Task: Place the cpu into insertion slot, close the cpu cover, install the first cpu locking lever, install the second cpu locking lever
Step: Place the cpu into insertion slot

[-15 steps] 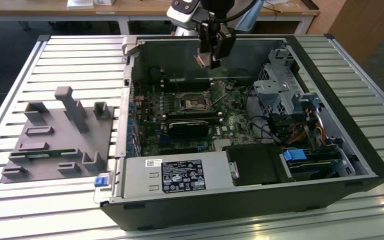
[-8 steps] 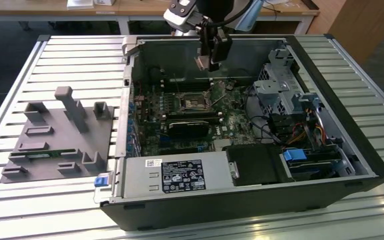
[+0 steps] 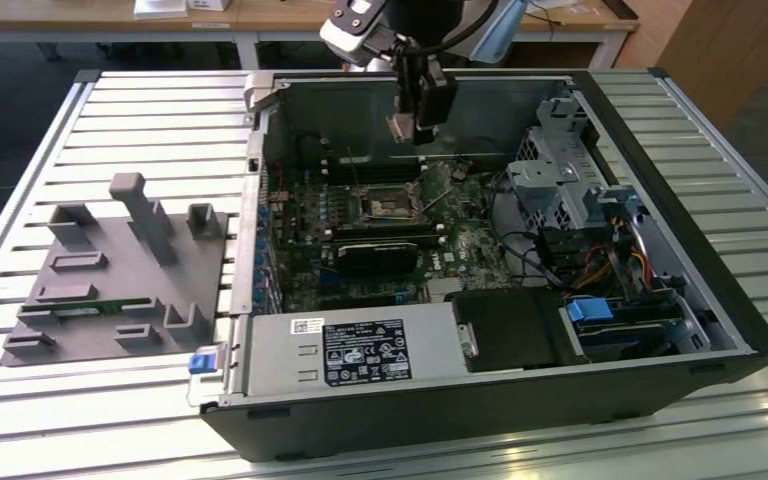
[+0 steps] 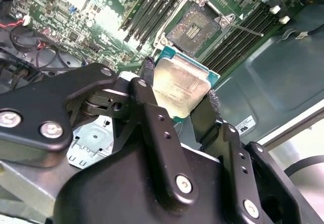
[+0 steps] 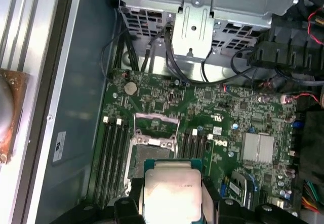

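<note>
Exterior view, 9 o'clock: grey fixture block [image 3: 117, 275] with upright posts lies on the slatted table [image 3: 144, 110], just beside the open pc case [image 3: 491, 410]. A blue tab [image 3: 203, 361] is at the case corner, about 7 o'clock. The power supply [image 3: 357, 350] with a black label runs along the case's 6 o'clock edge.

Centre: the green circuit board [image 3: 451, 230] is on the case floor. The insertion slot [image 3: 387, 205] is near its middle, with a dark centre showing and a black card [image 3: 377, 255] just at its 6 o'clock. The gripper [image 3: 411, 128] hangs at 12 o'clock, above the board and well apart from it.

The gripper is clamped on the cpu [image 4: 179, 85] (edge grip, one black finger [image 4: 148, 71] on each opposite side). The chip's pale silver face is toward the second wrist camera, with its green rim showing. In the first wrist view the cpu [image 5: 169, 191] is likewise pinched between the two fingers, in the air over the board, not seated.

In the second wrist view the insertion slot [image 4: 195, 27] lies beyond the chip with its brownish-gold contacts bare. Long memory slots [image 4: 162, 6] run on either side, and a thin metal rod [image 4: 250, 30] sticks out beside it. The cpu cover [image 5: 155, 127] is the silvery frame at the slot's edge in the first wrist view. It looks swung up off the socket; how far, cannot tell.

Exterior view, 3 o'clock: metal drive cage [image 3: 558, 185], coloured cables [image 3: 611, 265], blue latch [image 3: 591, 310].
</note>
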`<state>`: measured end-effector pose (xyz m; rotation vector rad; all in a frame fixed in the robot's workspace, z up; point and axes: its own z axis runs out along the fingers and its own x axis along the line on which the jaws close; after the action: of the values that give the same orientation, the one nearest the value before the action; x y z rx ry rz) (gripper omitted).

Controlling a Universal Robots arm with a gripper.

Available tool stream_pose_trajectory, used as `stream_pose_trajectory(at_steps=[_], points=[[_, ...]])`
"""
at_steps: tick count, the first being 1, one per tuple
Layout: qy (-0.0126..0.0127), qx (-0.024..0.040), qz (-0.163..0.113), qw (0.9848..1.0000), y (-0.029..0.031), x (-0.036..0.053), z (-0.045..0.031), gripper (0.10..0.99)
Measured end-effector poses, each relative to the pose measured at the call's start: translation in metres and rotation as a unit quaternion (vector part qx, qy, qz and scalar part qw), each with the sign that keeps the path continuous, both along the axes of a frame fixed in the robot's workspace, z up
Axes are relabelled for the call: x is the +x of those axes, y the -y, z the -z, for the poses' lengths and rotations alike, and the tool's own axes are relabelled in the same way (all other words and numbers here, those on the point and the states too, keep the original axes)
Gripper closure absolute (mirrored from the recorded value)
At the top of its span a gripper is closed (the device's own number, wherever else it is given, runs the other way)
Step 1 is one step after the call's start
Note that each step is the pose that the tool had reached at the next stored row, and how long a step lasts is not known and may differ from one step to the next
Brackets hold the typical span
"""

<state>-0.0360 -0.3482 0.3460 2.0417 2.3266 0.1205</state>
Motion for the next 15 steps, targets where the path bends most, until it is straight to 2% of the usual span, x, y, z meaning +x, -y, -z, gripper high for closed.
stream_pose_trajectory(at_steps=[15], points=[[-0.004,0.0,0.0,1.0,0.0,0.0,0.0068,0.545]])
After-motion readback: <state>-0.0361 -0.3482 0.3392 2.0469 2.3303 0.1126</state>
